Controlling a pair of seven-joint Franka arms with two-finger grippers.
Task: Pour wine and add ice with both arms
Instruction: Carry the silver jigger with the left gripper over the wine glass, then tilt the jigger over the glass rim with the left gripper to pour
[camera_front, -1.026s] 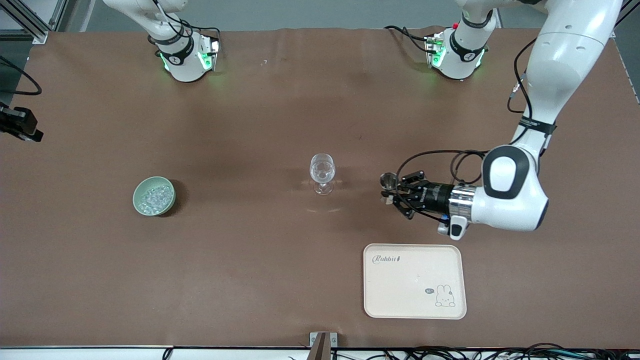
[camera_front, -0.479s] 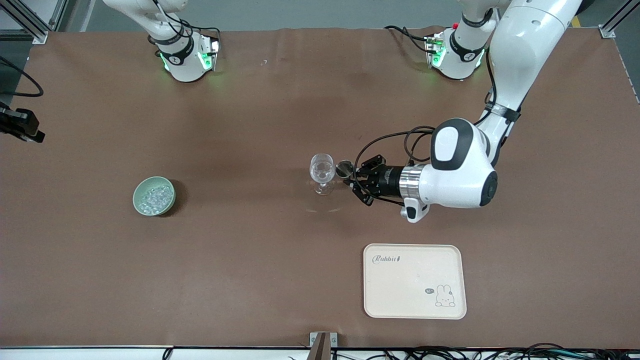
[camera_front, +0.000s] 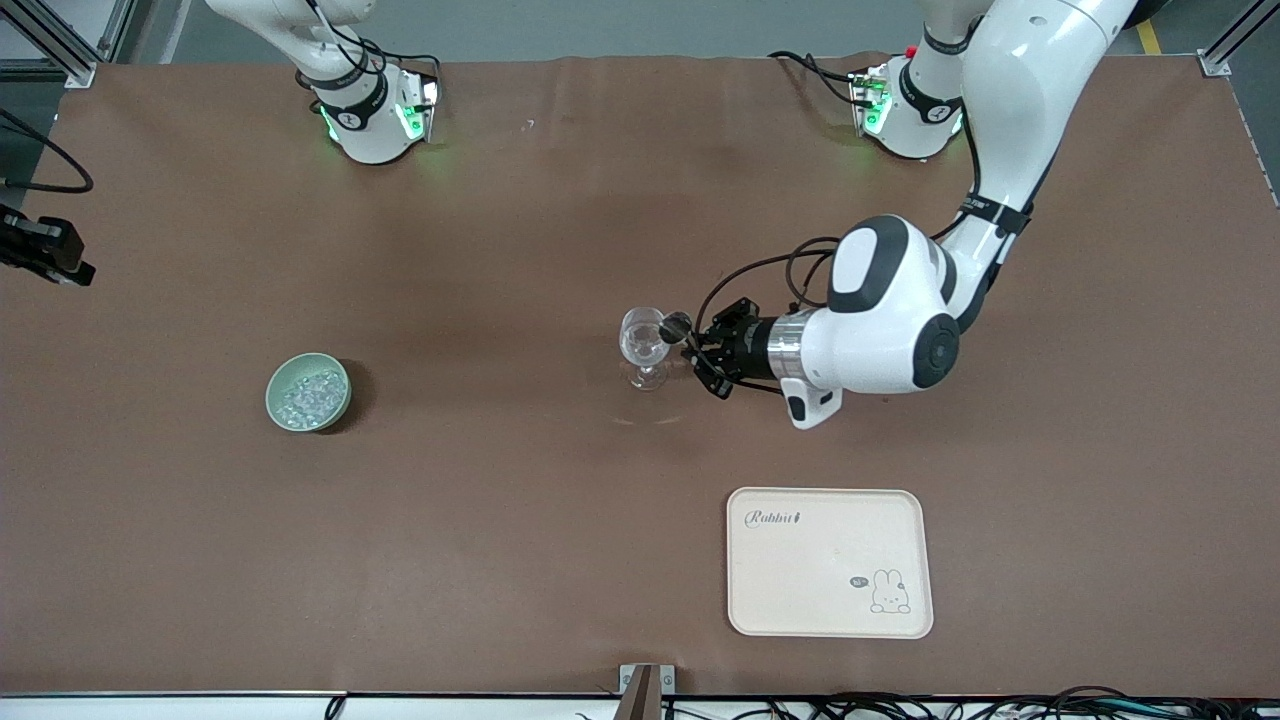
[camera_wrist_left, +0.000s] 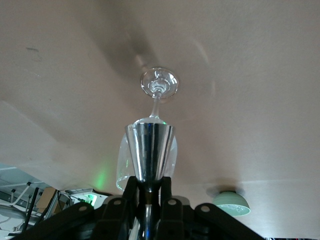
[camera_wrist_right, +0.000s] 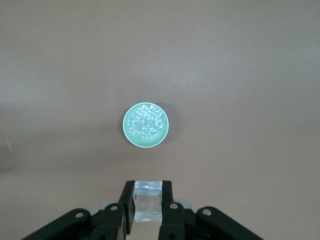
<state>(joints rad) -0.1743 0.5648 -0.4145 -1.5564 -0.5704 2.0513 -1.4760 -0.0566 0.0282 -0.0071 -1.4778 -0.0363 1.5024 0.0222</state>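
A clear wine glass (camera_front: 644, 345) stands at mid-table. My left gripper (camera_front: 700, 355) is shut on a steel jigger (camera_front: 676, 325) and holds it tipped on its side at the glass's rim. In the left wrist view the jigger (camera_wrist_left: 150, 147) lies in front of the glass (camera_wrist_left: 159, 83), gripped at its waist by my left gripper (camera_wrist_left: 148, 187). The ice (camera_front: 308, 392) is heaped in a green bowl (camera_front: 274, 384) toward the right arm's end. My right gripper (camera_wrist_right: 148, 192) is shut on one clear ice cube (camera_wrist_right: 148, 201), high over the bowl (camera_wrist_right: 126, 131) of ice (camera_wrist_right: 146, 124). It is at the left edge of the front view.
A cream rabbit tray (camera_front: 828, 562) lies nearer the front camera than the left gripper. The black device (camera_front: 40, 250) at the left edge of the front view is my right gripper, held high above the table. The green bowl also shows in the left wrist view (camera_wrist_left: 231, 202).
My left arm has carried the jigger from the left arm's end over to the wine glass and tipped it toward the rim. The glass, bowl and tray have not moved.
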